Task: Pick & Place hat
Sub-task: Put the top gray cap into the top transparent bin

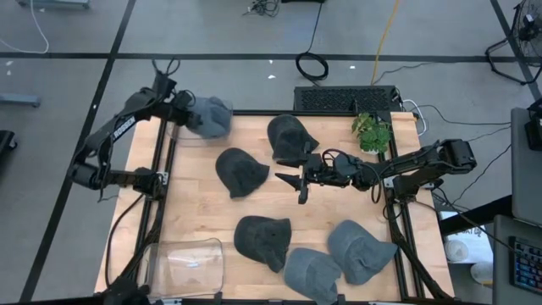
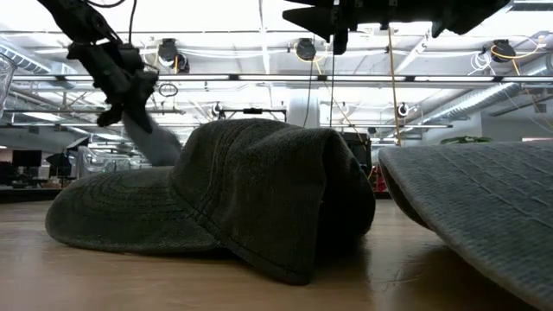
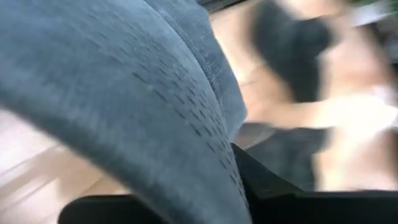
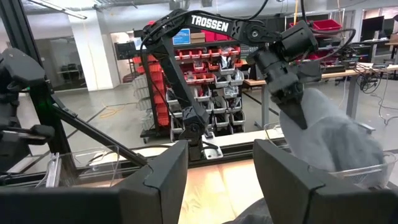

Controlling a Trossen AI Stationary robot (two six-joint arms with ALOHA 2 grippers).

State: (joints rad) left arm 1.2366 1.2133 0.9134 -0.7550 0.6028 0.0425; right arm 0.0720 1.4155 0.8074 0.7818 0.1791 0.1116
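My left gripper (image 1: pixel 181 108) is at the table's far left corner, shut on a blue-grey hat (image 1: pixel 212 116). The hat also shows in the low view (image 2: pixel 152 138) and the right wrist view (image 4: pixel 333 143). My right gripper (image 1: pixel 291 187) hovers open and empty above the middle of the table; its own fingers stand apart in the right wrist view (image 4: pixel 221 180). Dark hats lie flat at the far middle (image 1: pixel 290 138), left of centre (image 1: pixel 240 171) and near middle (image 1: pixel 262 240). Two grey hats (image 1: pixel 312 273) (image 1: pixel 360 250) lie near the front edge. My left gripper pinches the blue-grey hat by its upper end (image 4: pixel 306 107) between its two fingers (image 4: pixel 291 93), coming from above and slanting down. The hat hangs below the fingers. Its cloth (image 3: pixel 124 93) fills the left wrist view, and its lower end is hidden behind other things.
A clear plastic bin (image 1: pixel 186 264) stands at the near left corner. A small green plant (image 1: pixel 371 132) stands at the far right, by a black keyboard-like box (image 1: pixel 343 99). Black frame rails run along the table's left (image 1: pixel 157 195) and right (image 1: pixel 398 220) sides.
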